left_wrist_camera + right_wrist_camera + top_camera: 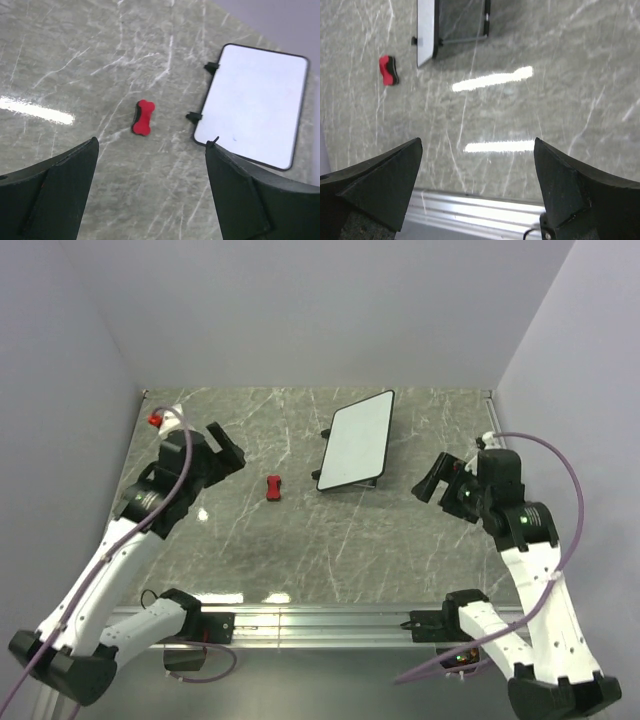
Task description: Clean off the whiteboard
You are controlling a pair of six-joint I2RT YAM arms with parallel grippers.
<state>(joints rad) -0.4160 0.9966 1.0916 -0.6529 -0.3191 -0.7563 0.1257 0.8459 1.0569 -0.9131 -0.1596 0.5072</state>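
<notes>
When checked from the top view, shows whiteboard [357, 440] on far half of grey marbled table [400, 540], right of centre, propped tilted on small black stand [366, 483], long sides running diagonally, touched by neither arm. Looks nearly clean on its white face; carries just one tiny dark speck near a lower corner in left wrist view, too small to read. Has thin black rim, rounded corners, two black stand tabs poking out along the edge toward the small red block [273, 487]. Places that block flat on table just left of board, apart from it, bone-shaped with black layer on one side, between board and left gripper [232, 443]. Finds left gripper hanging above left side of table with fingers [50, 195] spread wide, nothing between them, with table, red block and part of board in view past them. Finds right gripper [428, 480] above right side of table, to the right of board and apart from it, with fingers likewise spread wide and pinching nothing. Catches board at a steep angle in right wrist view, as a narrow white strip with black stand frame beside it, red block near its left. Notes bright light streaks reflecting on table near silver front rail [320, 620].
</notes>
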